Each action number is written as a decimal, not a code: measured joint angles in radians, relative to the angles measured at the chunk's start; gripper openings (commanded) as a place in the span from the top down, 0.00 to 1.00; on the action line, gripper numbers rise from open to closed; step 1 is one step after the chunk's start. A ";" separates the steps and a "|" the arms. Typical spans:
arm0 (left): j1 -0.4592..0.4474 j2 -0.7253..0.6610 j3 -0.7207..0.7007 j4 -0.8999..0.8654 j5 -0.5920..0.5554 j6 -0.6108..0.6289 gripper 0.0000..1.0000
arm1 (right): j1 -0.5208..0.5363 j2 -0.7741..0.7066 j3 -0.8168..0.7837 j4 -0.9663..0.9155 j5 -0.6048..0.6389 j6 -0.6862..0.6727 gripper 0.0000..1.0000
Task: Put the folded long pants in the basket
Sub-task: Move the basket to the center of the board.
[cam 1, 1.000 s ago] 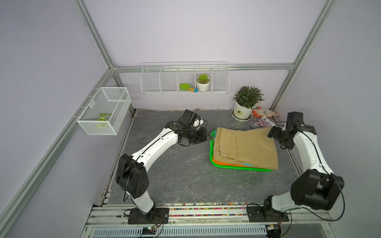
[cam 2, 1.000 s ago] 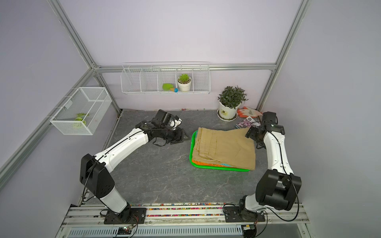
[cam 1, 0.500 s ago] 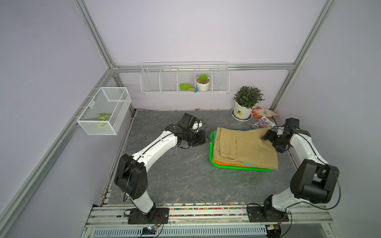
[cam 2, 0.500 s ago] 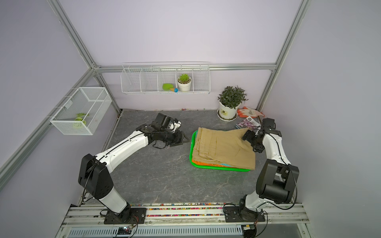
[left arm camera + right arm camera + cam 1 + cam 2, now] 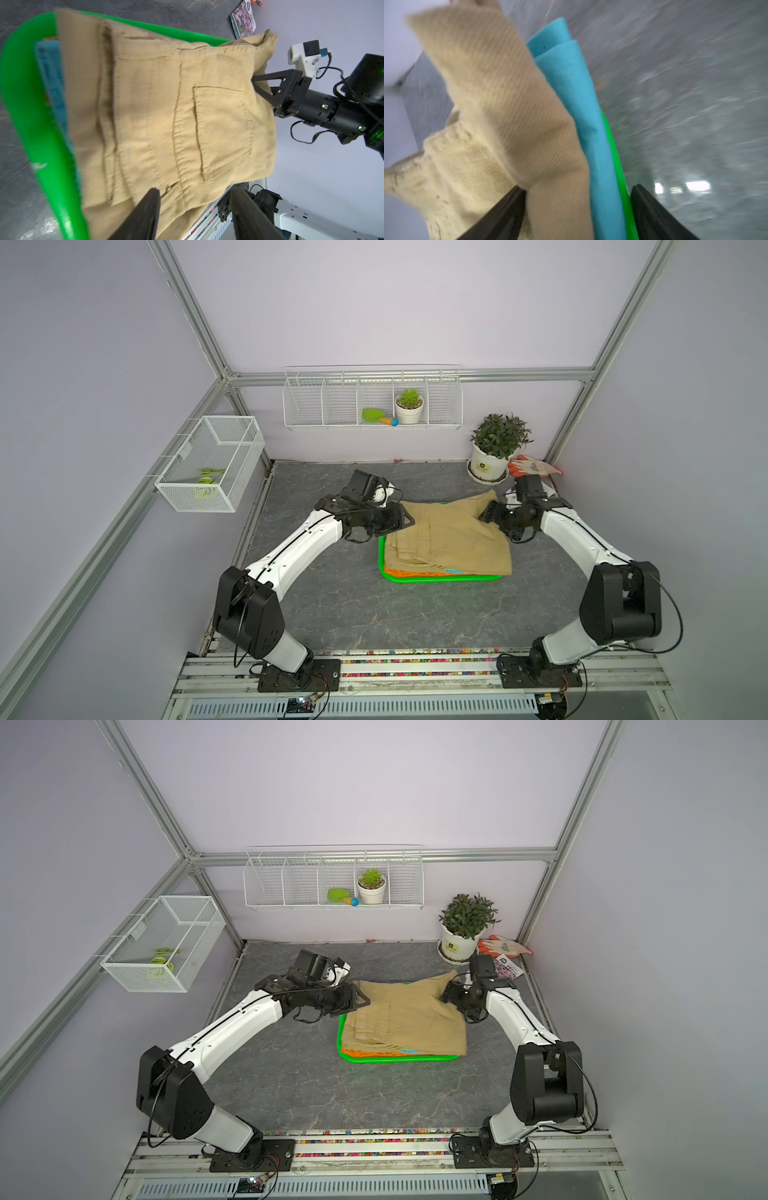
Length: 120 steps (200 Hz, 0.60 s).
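The green basket (image 5: 440, 578) stands on the grey floor and holds the folded long pants. The tan pair (image 5: 449, 535) lies on top, with teal (image 5: 571, 83) and orange (image 5: 411, 573) edges showing under it. My left gripper (image 5: 405, 519) is at the stack's far left corner. It is open, one finger over the tan cloth (image 5: 187, 124) and one past its edge. My right gripper (image 5: 486, 516) is at the far right corner. Its jaws stand open astride the tan fold, the teal fold and the green rim (image 5: 614, 145), whose tan corner is bunched upward.
A potted plant (image 5: 494, 452), orange-white gloves (image 5: 534, 466) and a seed packet (image 5: 505, 967) sit at the back right, just behind my right arm. On the back wall hangs a white wire rack (image 5: 372, 398), and a wire cage (image 5: 212, 462) hangs on the left wall.
My right gripper has swung in from the right onto the stack's far right corner, its jaws narrowing. My left gripper has stayed near the stack's left edge.
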 measured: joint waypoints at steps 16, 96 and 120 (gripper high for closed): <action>0.031 -0.033 -0.026 -0.013 0.000 0.004 0.42 | 0.058 0.003 0.014 -0.005 -0.007 0.034 0.17; 0.052 0.058 0.041 -0.048 0.018 0.037 0.51 | 0.055 0.009 0.164 -0.005 -0.005 -0.113 0.21; 0.057 0.185 0.145 -0.058 0.012 0.041 0.53 | 0.055 0.043 0.182 -0.005 -0.036 -0.147 0.30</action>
